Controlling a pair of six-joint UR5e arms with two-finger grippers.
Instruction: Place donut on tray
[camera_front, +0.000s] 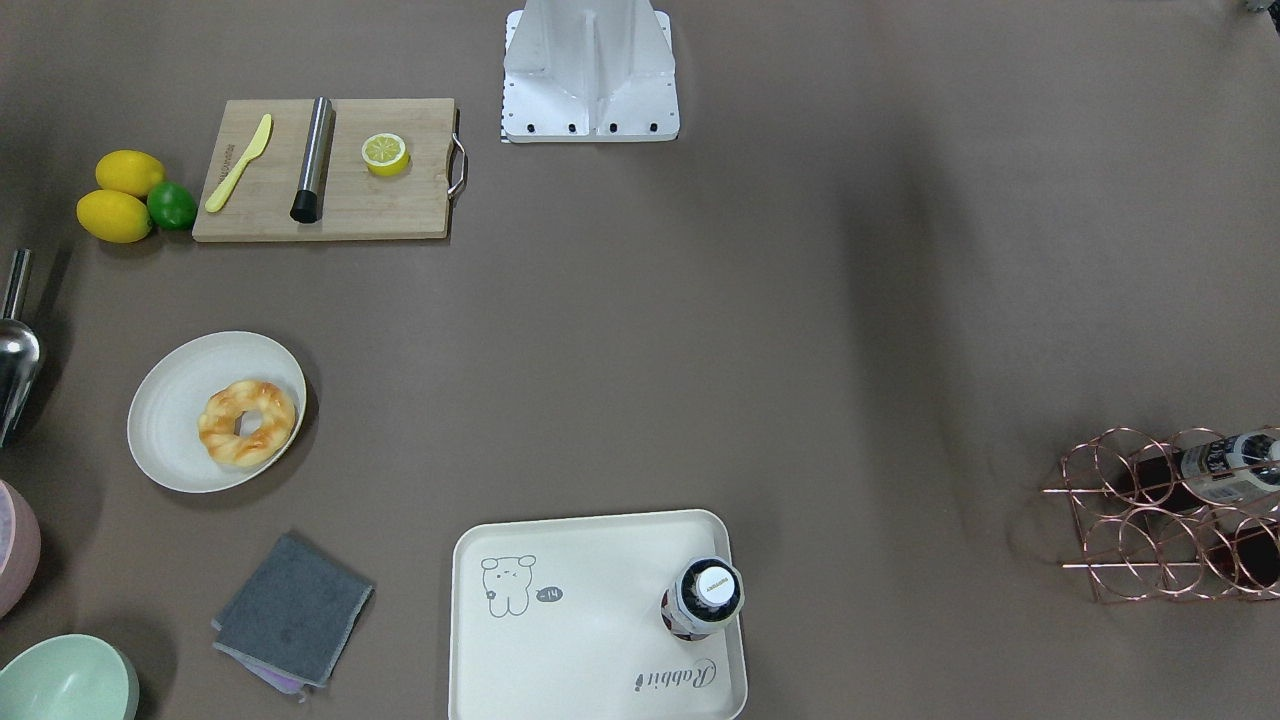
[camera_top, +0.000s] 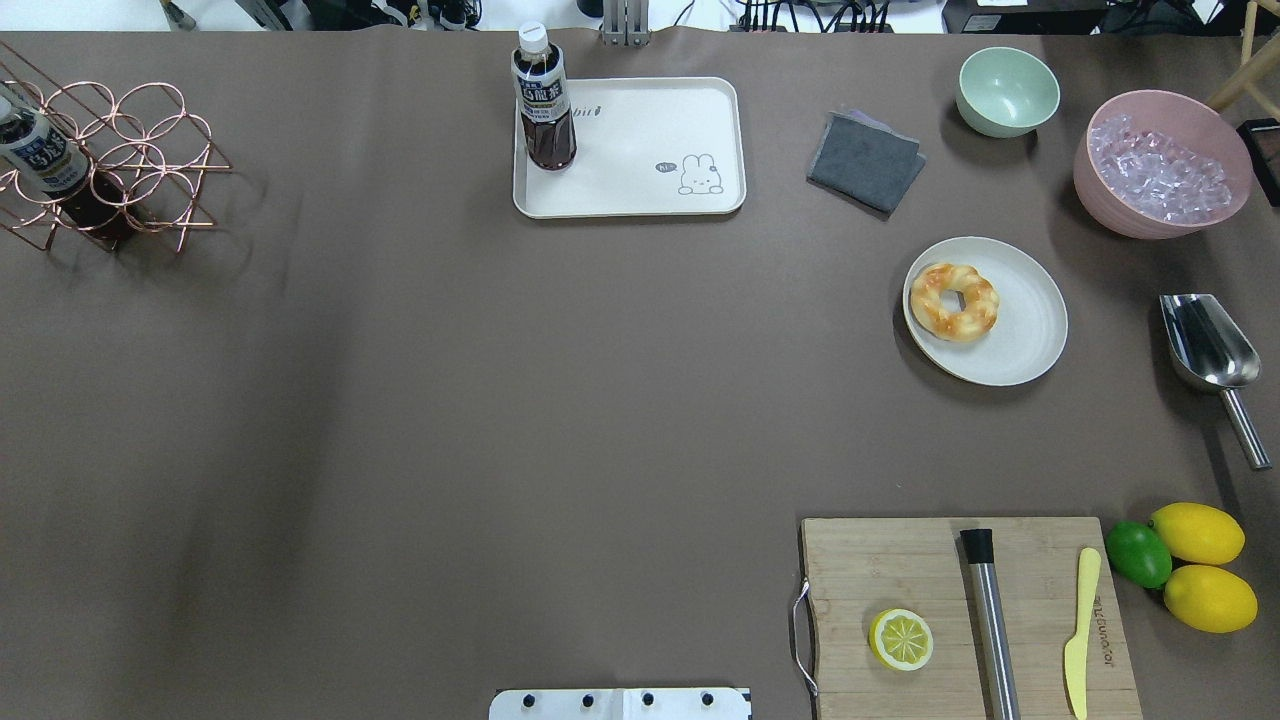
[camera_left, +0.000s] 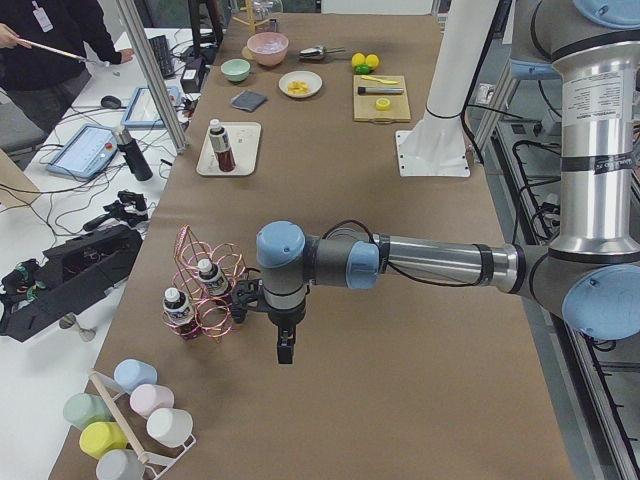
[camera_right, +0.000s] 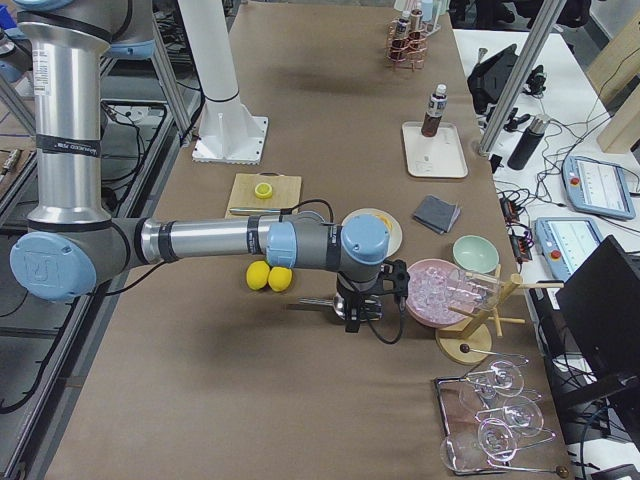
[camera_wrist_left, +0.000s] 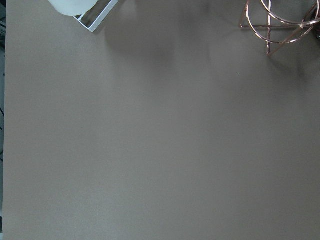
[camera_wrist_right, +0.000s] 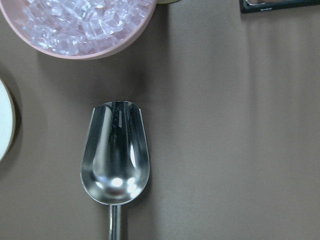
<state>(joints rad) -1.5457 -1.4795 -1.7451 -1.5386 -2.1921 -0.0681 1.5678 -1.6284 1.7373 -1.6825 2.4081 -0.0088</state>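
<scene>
The donut (camera_top: 954, 301) lies flat on the round plate (camera_top: 1035, 345), on the plate's 9 o'clock side in the overhead view, so it is not on the tray (camera_top: 640, 195) yet. The tray sits on the worktop (camera_top: 450, 400) at about 10 o'clock from the plate, well apart from it. A bottle (camera_top: 543, 110) stands upright at the tray's 9 o'clock end. That leaves the end with the little animal drawing free, and I think the donut can go there. The right claw (camera_right: 354, 320) hangs over the shiny scoop (camera_wrist_right: 115, 155), near the plate, so that arm looks handy for the job. The left claw (camera_left: 285, 352) hangs by the copper rack (camera_wrist_left: 277, 22), far from the donut. Both claws show only in the side views, so I cannot tell if either is wide or narrow. The bottle hides part of the word on the tray, and the scoop's handle shows whole in the overhead view.
</scene>
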